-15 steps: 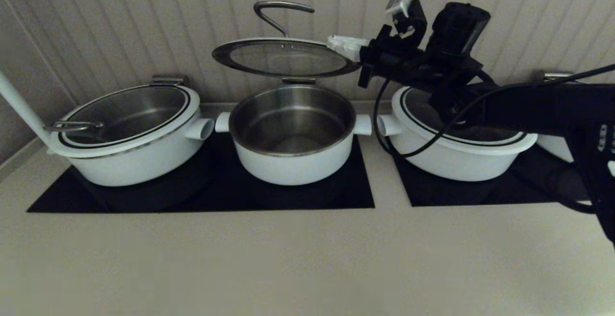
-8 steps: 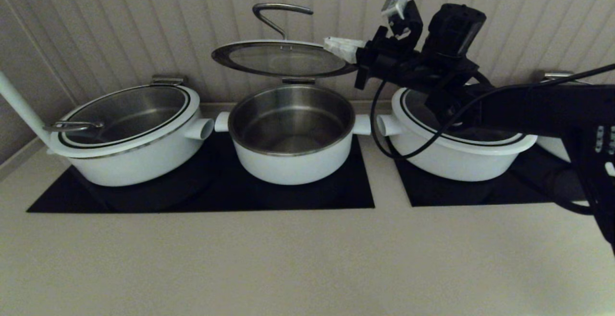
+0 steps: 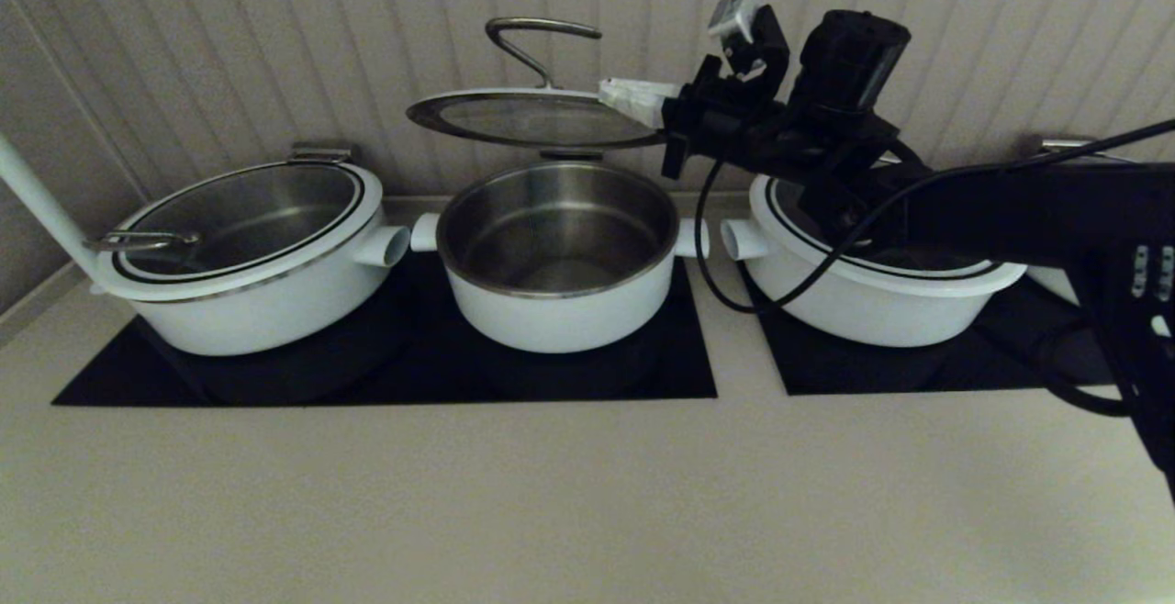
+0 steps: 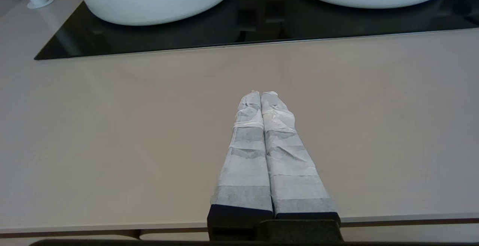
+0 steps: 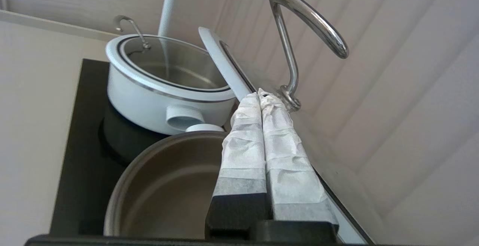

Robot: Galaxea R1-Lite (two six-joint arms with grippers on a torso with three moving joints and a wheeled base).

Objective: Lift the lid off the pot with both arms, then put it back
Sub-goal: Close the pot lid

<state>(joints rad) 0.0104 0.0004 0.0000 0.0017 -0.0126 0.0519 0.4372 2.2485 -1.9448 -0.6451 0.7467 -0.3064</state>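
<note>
The glass lid with its curved steel handle stands tilted on its hinge at the back of the open pot. My right gripper is shut and empty against the lid's right part and reaches in from the right. In the right wrist view the gripper touches the lid near the handle's foot, with the pot's steel inside beneath. My left gripper is shut and empty over the bare counter near the front edge, outside the head view.
A wider lidded white pot stands left of the pot, another right of it under my right arm. Both cooktops are black glass. A white pole rises at the far left. The ribbed wall stands close behind.
The right gripper has moved a little left and down with the lid. The lid sits slightly lower over the pot. The pots have not moved.
</note>
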